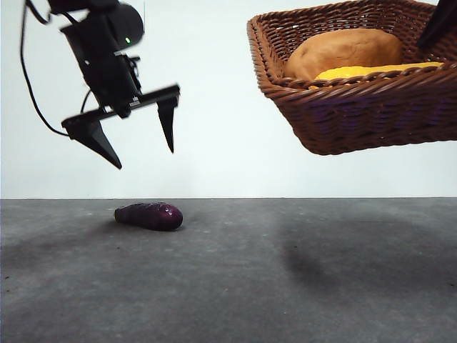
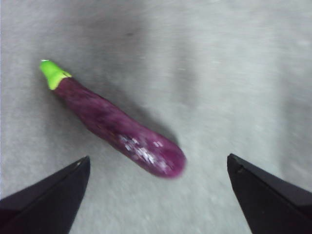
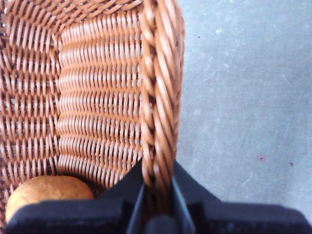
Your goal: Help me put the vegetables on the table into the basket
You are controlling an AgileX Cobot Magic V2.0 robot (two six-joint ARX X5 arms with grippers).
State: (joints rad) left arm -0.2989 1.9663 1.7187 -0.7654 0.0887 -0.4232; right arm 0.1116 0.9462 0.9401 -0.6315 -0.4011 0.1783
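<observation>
A glossy purple eggplant (image 1: 150, 216) with a green stem lies alone on the grey table (image 1: 285, 286). My left gripper (image 1: 143, 151) hangs open in the air above it; in the left wrist view the eggplant (image 2: 117, 127) lies between and beyond the two jaws. The wicker basket (image 1: 371, 107) is held up off the table at the upper right, tilted. In it lie the brown potato (image 1: 344, 50) and the yellow corn (image 1: 371, 71). My right gripper (image 3: 157, 192) is shut on the basket's braided rim (image 3: 158, 97). The potato (image 3: 46, 192) shows inside.
The basket casts a broad shadow (image 1: 335, 250) on the table at the right. A black cable (image 1: 28, 86) loops down beside the left arm.
</observation>
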